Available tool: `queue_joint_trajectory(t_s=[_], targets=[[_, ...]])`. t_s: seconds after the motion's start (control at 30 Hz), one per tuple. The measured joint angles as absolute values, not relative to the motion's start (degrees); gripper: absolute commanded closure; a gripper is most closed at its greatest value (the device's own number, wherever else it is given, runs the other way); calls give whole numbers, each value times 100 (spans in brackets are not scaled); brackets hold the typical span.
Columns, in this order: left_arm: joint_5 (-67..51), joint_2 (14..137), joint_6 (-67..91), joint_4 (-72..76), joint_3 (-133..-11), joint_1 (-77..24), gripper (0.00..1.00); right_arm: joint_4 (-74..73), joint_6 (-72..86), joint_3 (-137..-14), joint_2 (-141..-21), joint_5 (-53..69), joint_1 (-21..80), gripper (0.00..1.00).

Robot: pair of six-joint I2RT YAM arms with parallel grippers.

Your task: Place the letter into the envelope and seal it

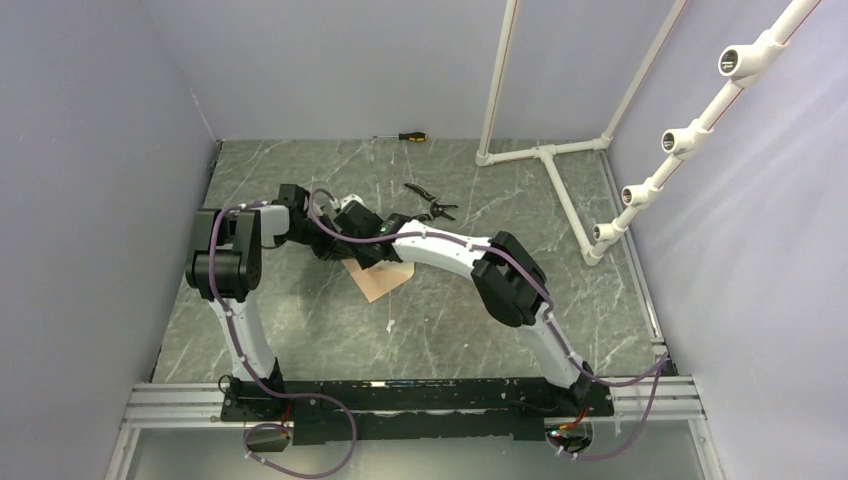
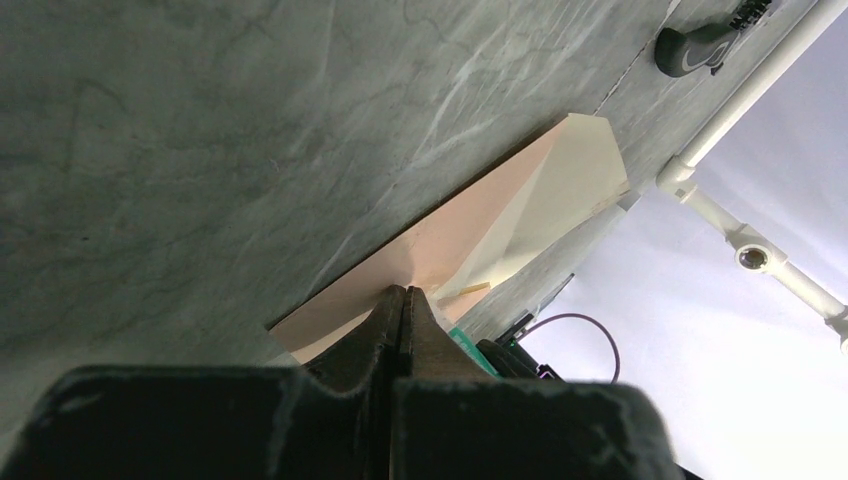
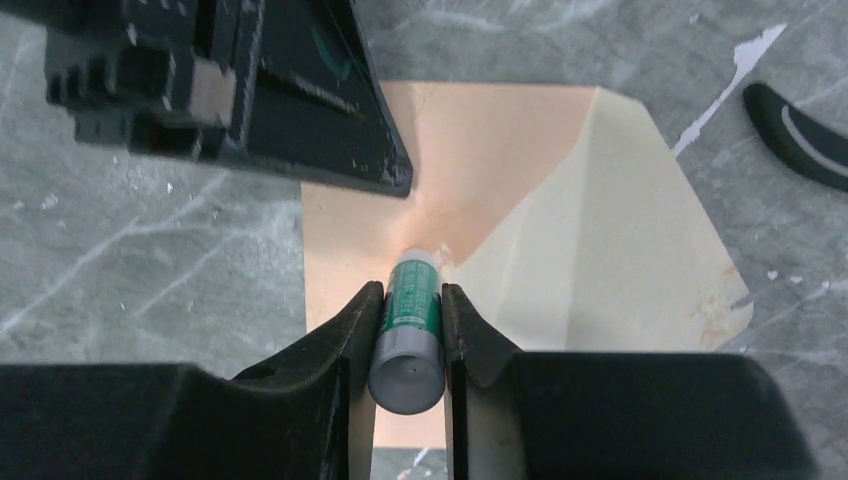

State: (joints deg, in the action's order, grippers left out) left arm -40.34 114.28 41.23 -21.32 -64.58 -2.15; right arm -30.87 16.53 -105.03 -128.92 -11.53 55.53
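Two grippers meet over one envelope (image 3: 470, 140), which lies flat near the middle of the bench (image 1: 300, 330), a little left of centre, with its flap (image 3: 600, 230) laid open and the pale inside facing up. The left gripper (image 2: 405, 300) is clenched on nothing, its tips pressed onto the envelope's body near the fold. I judge it is pinning the paper so it cannot slide. The right gripper (image 3: 410, 295) grasps one glue stick (image 3: 408, 325) lengthwise, its white tip touching the paper right at the fold, apparently to spread glue before the flap is closed.

No separate letter shows anywhere, so it is probably already inside, though the pictures cannot confirm that.

Toward the far edge lie one pair of pliers (image 1: 430, 207) and one screwdriver (image 1: 410, 136). One white pipe frame (image 1: 545, 155) stands at the far right corner.
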Motion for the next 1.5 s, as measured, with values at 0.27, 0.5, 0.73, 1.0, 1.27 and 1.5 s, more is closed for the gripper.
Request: queue_joint_trajectory(t_s=[0.27, 0.5, 0.73, 1.0, 1.27, 1.5], targets=[[-4075, 11504, 4165, -2259, -6539, -213, 98, -2773, 1651, -9404, -12191, -943, 5561, 100], [-4075, 11507, 4167, -2259, -6541, -213, 98, -2858, 1597, -9546, -12274, -908, 5559, 100], [-4077, 11507, 4167, -2259, -6541, -213, 98, -2864, 1496, -10119, -12665, -967, 5542, 100], [-4088, 11513, 4174, -2259, -6541, -213, 98, -2543, 1494, -9485, -12293, -985, 5561, 100], [-4088, 11513, 4185, -2259, -6541, -213, 98, -2655, 1487, -9271, -12125, -1017, 5559, 100], [-4095, 11513, 4187, -2255, -6539, -211, 97, -2689, 1450, -10138, -12717, -1079, 5487, 100]])
